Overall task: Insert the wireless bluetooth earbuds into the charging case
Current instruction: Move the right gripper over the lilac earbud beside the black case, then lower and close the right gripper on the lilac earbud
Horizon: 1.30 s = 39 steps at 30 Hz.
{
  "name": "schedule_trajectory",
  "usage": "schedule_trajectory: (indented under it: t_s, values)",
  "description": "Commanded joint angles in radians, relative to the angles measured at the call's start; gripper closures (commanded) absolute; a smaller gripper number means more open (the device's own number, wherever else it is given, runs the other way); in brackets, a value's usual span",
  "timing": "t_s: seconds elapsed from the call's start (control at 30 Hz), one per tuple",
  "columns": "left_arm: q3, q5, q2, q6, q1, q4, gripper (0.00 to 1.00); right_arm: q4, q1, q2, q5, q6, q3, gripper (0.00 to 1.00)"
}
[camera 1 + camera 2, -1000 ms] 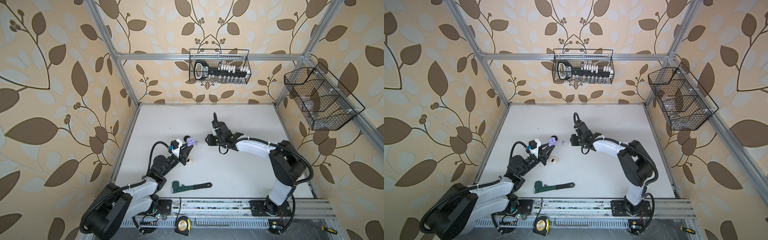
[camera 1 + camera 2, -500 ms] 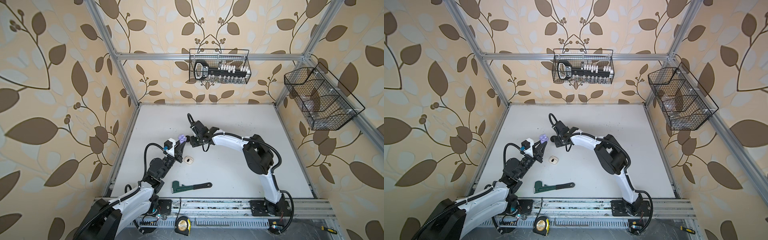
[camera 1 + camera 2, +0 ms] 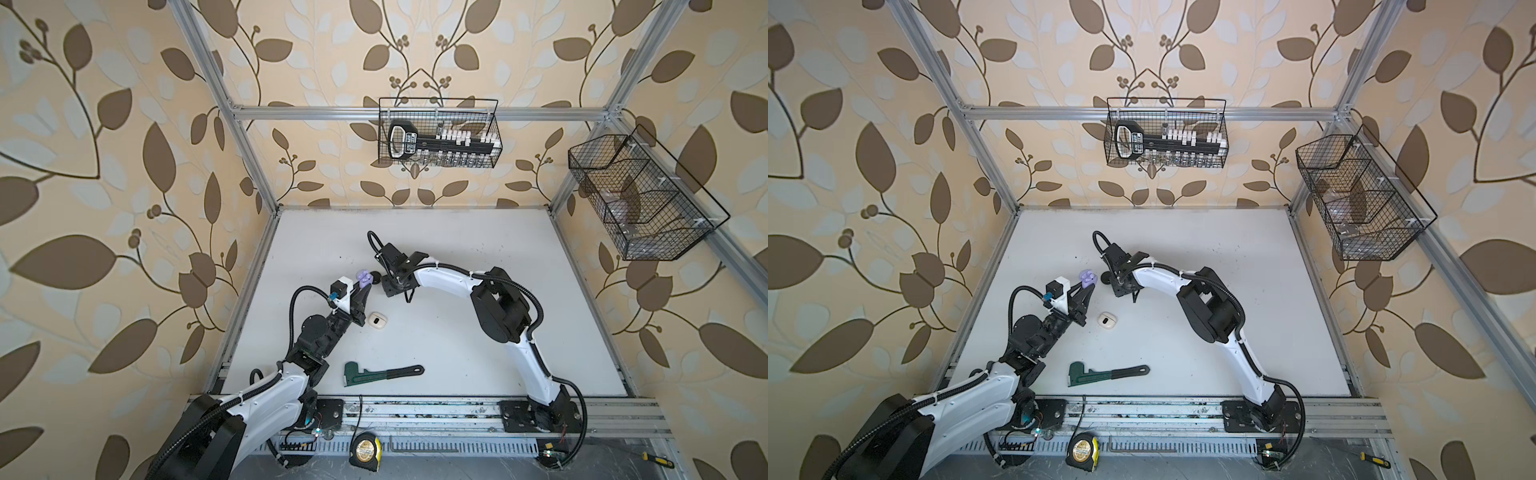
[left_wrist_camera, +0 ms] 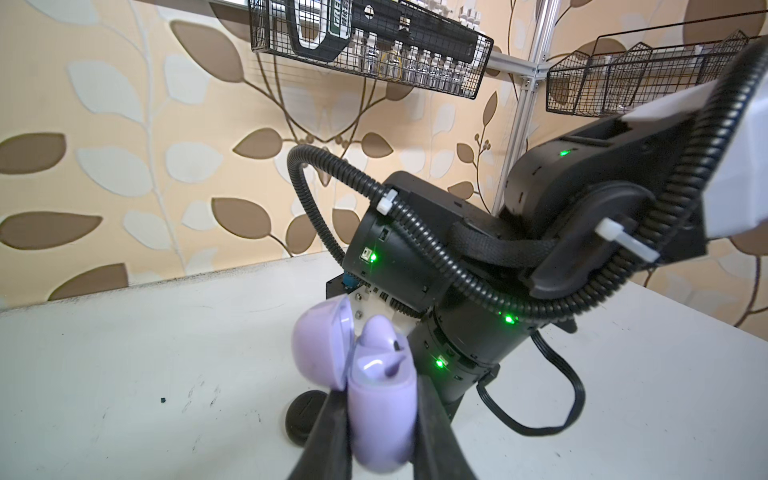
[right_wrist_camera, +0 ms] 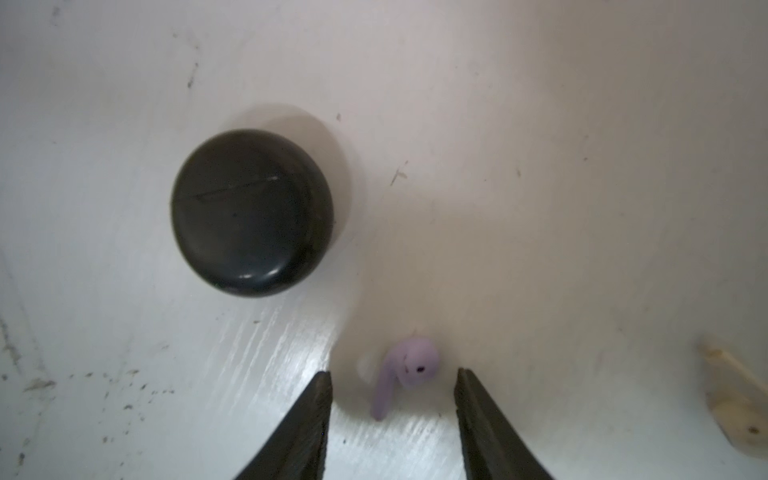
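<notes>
Right arm: swung across the table (image 3: pixel 457 332) over the last second, its wrist now close beside the left gripper (image 4: pixel 379 395), which has itself shifted a little. Right gripper (image 5: pixel 394 374): jaws apart, nothing held, pointed down at the table; whether the tips touch it cannot be told. Earbud (image 5: pixel 415 363), lilac: loose on the table, lying flat just ahead of the right fingertips and between their lines. Black case (image 5: pixel 251 212): shut, farther ahead of the right gripper and off to one side, apart from the earbud. Left gripper: clamped on the lilac case (image 4: pixel 374 419), held off the table with its lid (image 4: pixel 320 345) swung open; what looks like a second earbud (image 4: pixel 376 332) sits in it, though the close view is soft. White case (image 3: pixel 377 319): on the table, just beside the left gripper's fingers. Step in hand, as judged: closing on the loose earbud. Hazards: the earbud is tiny, smooth and rounded, so jaws closing off-centre could squirt it sideways or catch only the stem and twist it out of line for its socket; tips pressed hard on the table could skid; with both wrists this close, a lift could knock the held case and shake out whatever it already holds.
</notes>
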Motion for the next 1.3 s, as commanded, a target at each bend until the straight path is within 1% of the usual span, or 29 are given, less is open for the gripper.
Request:
schedule_trajectory:
  t_s: [0.0, 0.4, 0.67, 0.83, 1.13, 1.27]
  values:
    - [0.020, 0.017, -0.005, 0.009, -0.008, 0.043, 1.00, -0.056, -0.007, 0.042, 0.070, -0.021, 0.029, 0.52]
    - [0.022, 0.025, -0.013, 0.017, -0.007, 0.030, 1.00, -0.042, -0.018, 0.014, 0.098, -0.023, -0.015, 0.67]
    - [0.024, 0.030, -0.013, 0.013, -0.008, 0.033, 1.00, -0.037, -0.025, 0.031, 0.076, -0.026, -0.007, 0.67]
    - [0.024, 0.033, -0.014, 0.009, -0.007, 0.035, 1.00, -0.033, -0.044, 0.048, 0.039, -0.020, -0.007, 0.67]
    - [0.027, 0.040, 0.000, 0.007, -0.008, 0.040, 1.00, -0.034, -0.056, 0.066, 0.020, -0.019, -0.004, 0.69]
    - [0.028, 0.044, -0.003, 0.007, -0.007, 0.038, 1.00, -0.035, -0.057, 0.074, 0.018, -0.020, -0.001, 0.67]
